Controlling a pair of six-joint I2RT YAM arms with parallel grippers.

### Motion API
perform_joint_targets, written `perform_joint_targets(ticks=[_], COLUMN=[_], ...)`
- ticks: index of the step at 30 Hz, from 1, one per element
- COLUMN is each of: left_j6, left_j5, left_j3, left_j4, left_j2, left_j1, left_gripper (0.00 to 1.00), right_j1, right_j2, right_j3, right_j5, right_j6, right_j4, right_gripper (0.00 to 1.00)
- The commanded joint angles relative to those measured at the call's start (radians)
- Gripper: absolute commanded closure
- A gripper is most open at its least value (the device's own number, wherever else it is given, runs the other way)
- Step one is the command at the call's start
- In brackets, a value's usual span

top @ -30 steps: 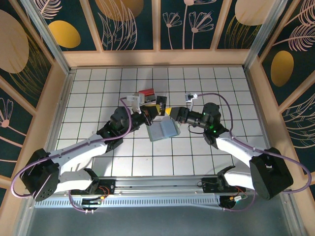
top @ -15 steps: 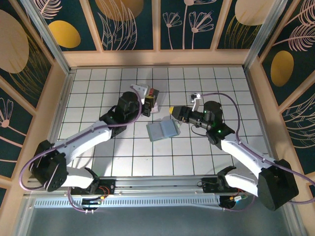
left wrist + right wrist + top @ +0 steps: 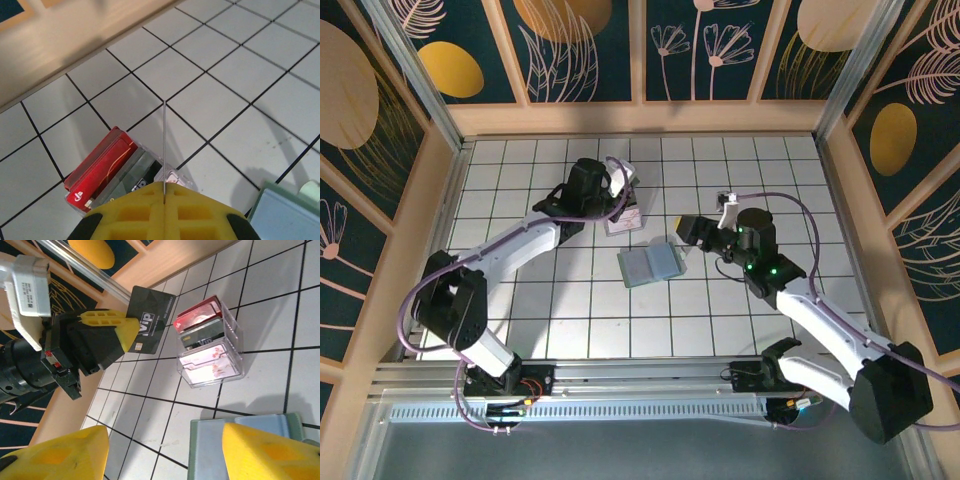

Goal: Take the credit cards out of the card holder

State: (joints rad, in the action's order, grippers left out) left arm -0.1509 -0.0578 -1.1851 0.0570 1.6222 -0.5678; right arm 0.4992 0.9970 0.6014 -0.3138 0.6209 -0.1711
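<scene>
Left pincer (image 3: 619,197) was clamped shut on a dark card (image 3: 150,320) printed "VIP", held on edge above the tabletop (image 3: 520,290). In the left wrist view the card (image 3: 164,145) showed as a thin upright line coming out between the closed yellow fingertips (image 3: 135,210).

Just under and beside it sat a clear plastic box (image 3: 623,217) with cards standing in it: a red one at the far end, a dark one in the middle, and a pale pinkish one nearest the card holder. The box (image 3: 210,342) rested on the tiles, not touching the held card.

The card holder (image 3: 650,263) lay open and flat near the middle of the tabletop, with the green-grey leaf to the left and the blue-grey leaf to the right. It was on the near side of the box and apart from it.

Right pincer (image 3: 682,228) hung just beside the card holder's far right corner, jaws spread wide with nothing between them. In the right wrist view its right yellow finger showed in front of the card holder (image 3: 207,440) without touching it.
</scene>
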Motion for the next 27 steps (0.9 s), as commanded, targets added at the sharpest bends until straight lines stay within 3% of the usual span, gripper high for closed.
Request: perform_joint_targets(ticks=[1,12,17,23,27], left_j6=[-0.118,-0.247,-0.296,-0.341,-0.378], left_j5=[-0.027,-0.089,-0.125,-0.216,-0.213], left_j3=[-0.037,-0.136,-0.174,-0.173,-0.175], left_j4=[0.044,0.101,0.136,0.139,0.154], left_j2=[0.035,0.162,0.208,0.220,0.232], left_j1=[0.021,0.089,0.101,0.135,0.137], left_gripper=[1.00,0.98,0.98,0.98,0.98], right_j1=[0.002,-0.001,-0.003,-0.004,-0.005], right_j2=[-0.022,-0.020,-0.024,-0.030,-0.030], right_j3=[0.039,0.065,0.076,0.087,0.089], right_j5=[0.051,0.087,0.118,0.161,0.171], right_j6=[-0.028,-0.033,-0.036,-0.041,-0.038], right_j4=[0.029,0.067,0.093,0.122,0.121], right_gripper=[0.38,0.37,0.28,0.26,0.26])
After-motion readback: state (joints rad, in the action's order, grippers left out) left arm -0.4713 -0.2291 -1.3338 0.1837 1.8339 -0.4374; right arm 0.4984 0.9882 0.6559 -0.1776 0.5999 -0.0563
